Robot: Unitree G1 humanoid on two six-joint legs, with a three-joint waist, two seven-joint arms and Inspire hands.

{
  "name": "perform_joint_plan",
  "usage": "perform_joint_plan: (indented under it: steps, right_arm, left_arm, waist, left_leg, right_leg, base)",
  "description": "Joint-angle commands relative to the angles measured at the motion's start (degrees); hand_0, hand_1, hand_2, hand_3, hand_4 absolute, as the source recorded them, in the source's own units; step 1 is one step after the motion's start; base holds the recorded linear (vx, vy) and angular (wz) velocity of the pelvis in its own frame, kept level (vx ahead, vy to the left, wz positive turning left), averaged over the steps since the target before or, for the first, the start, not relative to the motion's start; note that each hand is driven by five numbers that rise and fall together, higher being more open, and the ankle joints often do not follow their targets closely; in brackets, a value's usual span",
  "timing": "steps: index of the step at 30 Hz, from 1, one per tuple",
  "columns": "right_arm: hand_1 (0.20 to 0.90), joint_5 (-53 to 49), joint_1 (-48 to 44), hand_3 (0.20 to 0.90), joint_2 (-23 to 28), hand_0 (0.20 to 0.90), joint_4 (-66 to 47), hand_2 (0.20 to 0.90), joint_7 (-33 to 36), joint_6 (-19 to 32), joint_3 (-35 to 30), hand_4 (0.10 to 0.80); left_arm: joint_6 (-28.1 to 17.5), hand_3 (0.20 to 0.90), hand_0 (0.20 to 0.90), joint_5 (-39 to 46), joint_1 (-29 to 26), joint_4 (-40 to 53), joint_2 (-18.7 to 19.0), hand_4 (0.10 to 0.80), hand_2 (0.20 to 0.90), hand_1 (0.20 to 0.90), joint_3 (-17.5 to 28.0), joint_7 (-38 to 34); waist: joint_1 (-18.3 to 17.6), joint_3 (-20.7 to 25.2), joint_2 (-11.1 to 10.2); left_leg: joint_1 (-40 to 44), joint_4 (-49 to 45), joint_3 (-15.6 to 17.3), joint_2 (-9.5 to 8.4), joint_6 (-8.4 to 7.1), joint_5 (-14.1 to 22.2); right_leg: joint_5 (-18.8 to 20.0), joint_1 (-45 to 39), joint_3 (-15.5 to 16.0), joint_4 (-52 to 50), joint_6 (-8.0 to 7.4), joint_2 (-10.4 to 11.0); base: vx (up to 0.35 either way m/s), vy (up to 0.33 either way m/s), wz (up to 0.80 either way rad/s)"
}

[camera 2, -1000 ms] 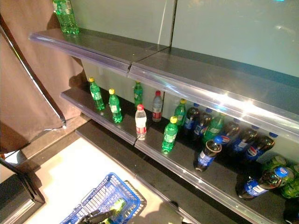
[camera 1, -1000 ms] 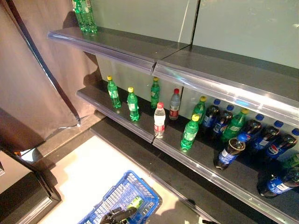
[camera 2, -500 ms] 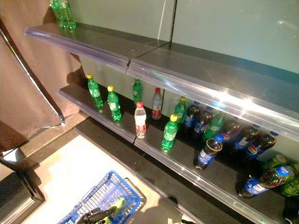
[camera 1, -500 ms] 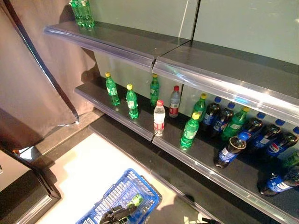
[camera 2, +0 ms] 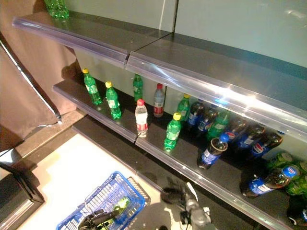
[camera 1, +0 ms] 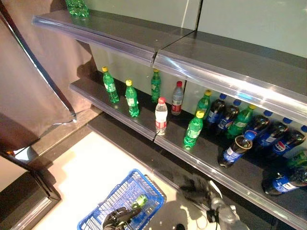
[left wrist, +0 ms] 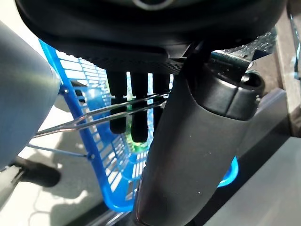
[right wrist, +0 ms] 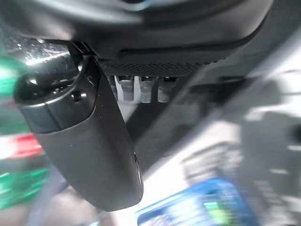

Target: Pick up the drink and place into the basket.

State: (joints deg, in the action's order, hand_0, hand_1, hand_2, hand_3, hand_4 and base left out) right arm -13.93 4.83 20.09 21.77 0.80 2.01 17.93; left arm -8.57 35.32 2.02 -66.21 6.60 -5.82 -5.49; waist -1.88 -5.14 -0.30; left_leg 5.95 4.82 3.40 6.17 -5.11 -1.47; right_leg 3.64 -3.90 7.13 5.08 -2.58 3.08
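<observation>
Drinks stand on the lower shelf point(camera 1: 144, 125): green bottles with yellow caps, one of them near the front edge point(camera 1: 194, 130), a clear water bottle with a red cap point(camera 1: 161, 116) and dark cola bottles with blue caps point(camera 1: 235, 151). Low in the eye views my left hand point(camera 1: 117, 218) is shut on the wire handles point(left wrist: 94, 117) of a blue basket point(camera 1: 115, 199), which holds one green bottle point(camera 1: 140, 200). My right hand point(camera 1: 192, 184) hovers, blurred, below the shelf's front edge and right of the basket, fingers relaxed and holding nothing.
An upper shelf point(camera 1: 144, 40) overhangs the lower one, with green bottles point(camera 1: 76, 7) at its far left end. A brown curtain point(camera 1: 29, 86) hangs at the left. A dark low cabinet point(camera 1: 24, 201) stands at the lower left, and the shelving's dark base point(camera 1: 129, 146) runs along the floor.
My right hand has risen into view beside the basket, where before it did not show. The whole picture has shifted a little. My left hand still holds the basket.
</observation>
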Motion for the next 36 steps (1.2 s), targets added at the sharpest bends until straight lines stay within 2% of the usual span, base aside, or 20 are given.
perform_joint_plan:
  steps: [1,6,11,15,17,21,26,36]
  right_arm:
    - [0.900,-0.2,-3.8,0.900,2.6,0.900,-11.4,0.900,-5.4,5.5,-1.1,0.800]
    - [0.900,-3.7,-5.4,0.900,6.7,0.900,-22.8,0.900,-8.7,6.7,-5.7,0.800]
    - [0.900,-6.8,-6.2,0.900,7.6,0.900,-31.1,0.900,-4.6,14.6,-12.4,0.800]
    - [0.900,-5.6,-6.7,0.900,6.2,0.900,-32.7,0.900,2.9,21.7,-16.4,0.800]
    - [0.900,-1.8,-6.5,0.900,5.7,0.900,-32.9,0.900,9.7,25.8,-18.2,0.800]
    - [0.900,4.0,-6.0,0.900,5.0,0.900,-32.6,0.900,20.8,28.9,-21.0,0.800]
    - [0.900,7.0,-5.3,0.900,4.0,0.900,-29.7,0.900,29.0,26.5,-21.6,0.800]
    - [0.900,5.4,-3.7,0.900,3.7,0.900,-25.6,0.900,29.9,19.4,-19.9,0.800]
  left_arm:
    - [-2.4,0.200,0.300,-4.8,2.7,-0.4,5.2,0.100,0.300,0.300,-0.9,-1.3]
    - [-2.8,0.200,0.300,-5.7,3.7,-0.4,5.1,0.100,0.300,0.300,0.3,-1.0]
    - [-3.6,0.200,0.300,-6.3,4.3,-0.9,4.1,0.100,0.300,0.300,1.8,-0.9]
    - [-4.0,0.200,0.300,-6.5,4.5,-1.4,3.4,0.100,0.300,0.300,2.7,-0.7]
    - [-4.5,0.200,0.300,-6.7,4.5,-2.1,3.0,0.100,0.300,0.300,3.1,-0.6]
    - [-4.4,0.200,0.300,-6.8,4.5,-2.3,2.6,0.100,0.300,0.300,3.5,-0.8]
    - [-4.6,0.200,0.300,-6.7,4.3,-2.6,2.1,0.100,0.300,0.300,3.4,-0.9]
    - [-4.0,0.200,0.300,-6.5,5.0,-1.2,2.1,0.100,0.300,0.300,2.7,-1.6]
  waist:
    - [-0.1,1.1,-2.6]
    - [-0.2,1.6,-2.7]
    - [-0.8,2.2,-2.5]
    - [-1.1,2.7,-2.1]
    - [-1.3,2.9,-1.8]
    - [-1.8,3.3,-1.5]
    - [-2.2,3.3,-1.2]
    - [-2.4,2.2,-1.0]
  left_leg:
    - [-2.2,0.2,0.2,-1.67,2.90,0.9]
    - [-2.1,0.2,0.8,-1.11,2.65,1.0]
    - [-1.9,0.2,1.6,-0.41,2.47,1.2]
    - [-1.8,0.2,2.1,-0.10,2.43,1.4]
    - [-1.7,0.2,2.4,0.07,2.39,1.5]
    - [-1.5,0.2,2.8,0.23,2.27,1.6]
    - [-1.4,0.2,3.2,0.38,2.18,1.5]
    - [-1.7,0.2,2.9,0.25,2.24,1.1]
  right_leg:
    - [0.0,-0.3,-1.5,-0.1,-2.77,3.2]
    - [-0.3,-0.4,-1.4,-0.1,-2.81,3.2]
    - [-0.6,-0.3,-1.7,-0.1,-2.84,3.2]
    - [-0.9,-0.3,-2.2,-0.1,-2.81,3.2]
    - [-0.9,-0.3,-2.4,-0.1,-2.82,3.2]
    - [-1.0,-0.3,-2.7,-0.1,-2.87,3.2]
    - [-0.9,-0.1,-3.1,-0.1,-2.82,3.2]
    - [-0.8,0.1,-3.3,-0.1,-2.57,3.2]
  base:
    - [0.000,0.000,0.00]
    - [0.000,0.000,0.00]
    - [0.005,0.005,-0.04]
    - [0.009,0.010,-0.06]
    - [0.011,0.011,-0.08]
    - [0.002,0.003,-0.02]
    - [0.010,0.002,-0.09]
    - [0.014,-0.002,-0.02]
